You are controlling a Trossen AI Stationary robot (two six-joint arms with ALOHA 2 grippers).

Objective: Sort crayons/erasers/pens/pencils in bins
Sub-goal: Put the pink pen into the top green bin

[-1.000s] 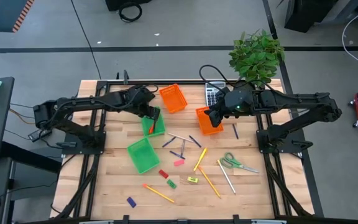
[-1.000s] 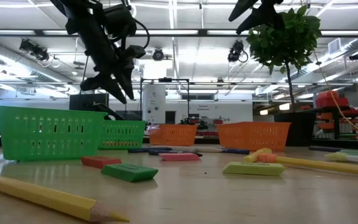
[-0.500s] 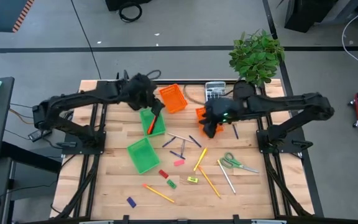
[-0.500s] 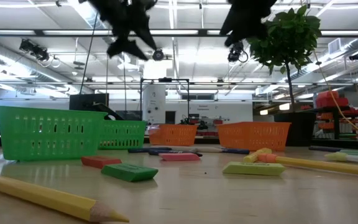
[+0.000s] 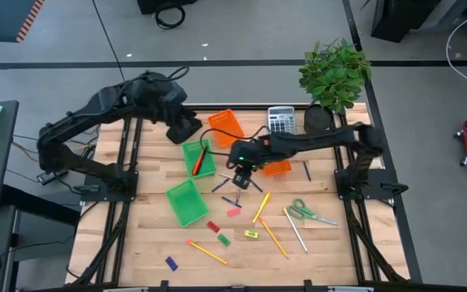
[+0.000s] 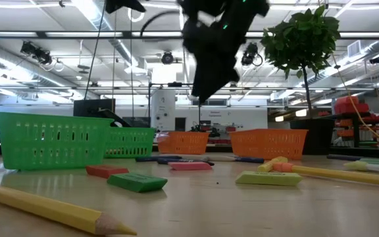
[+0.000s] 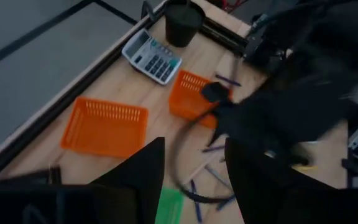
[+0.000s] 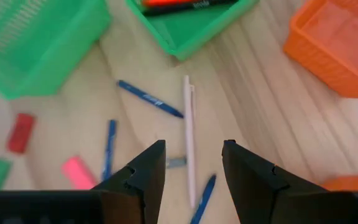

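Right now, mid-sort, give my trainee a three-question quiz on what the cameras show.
1. True or false: the right gripper hovers open over the loose pens at mid-table.
2. What lies in the green bin nearer the orange bins? A) scissors B) a red pen C) the calculator
3. Fill in: the left gripper is raised and holds ____.

Key: 1 true; 2 B; 3 nothing.

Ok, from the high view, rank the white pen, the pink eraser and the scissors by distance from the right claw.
1. White pen: directly under the right claw, mid-table.
2. Pink eraser: nearer the front edge.
3. Scissors: farthest, off toward the right arm's side.
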